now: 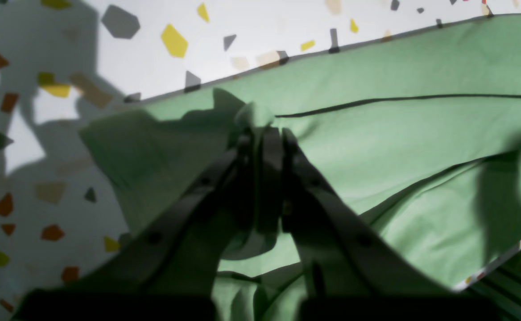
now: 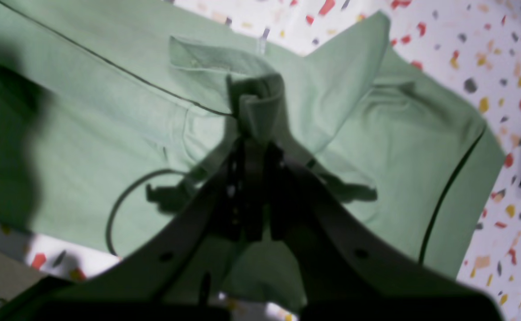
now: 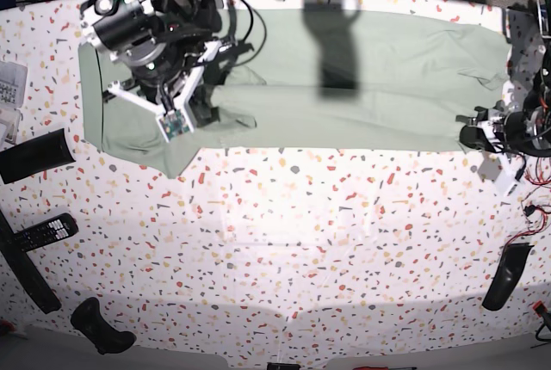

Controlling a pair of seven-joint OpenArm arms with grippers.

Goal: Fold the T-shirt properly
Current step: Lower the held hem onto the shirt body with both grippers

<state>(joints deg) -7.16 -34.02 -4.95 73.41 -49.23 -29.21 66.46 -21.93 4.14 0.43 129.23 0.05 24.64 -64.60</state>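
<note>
I have the T-shirt [image 3: 344, 77] stretched long across the far side of the table [image 3: 284, 241], running from one arm to the other. The left gripper [image 1: 260, 127] and the right gripper [image 2: 254, 113] each pinch a fold of it (no readable label anywhere).

The left end effector [image 1: 260, 129], dark and two-fingered, has its jaws pressed together on a bunched fold of the pale sage-green cloth T-shirt [image 1: 376, 133]; in the base view this arm reaches in low from the right edge of the desk [image 3: 284, 241], with the end effector [image 3: 472, 133] at the shirt's corner. The right end effector [image 2: 254, 133] is likewise clamped on a pinched-up fold of the shirt, and its arm [image 3: 142, 34] hangs over the far left of the desk, wrist pointing down and toward the viewer.
</note>
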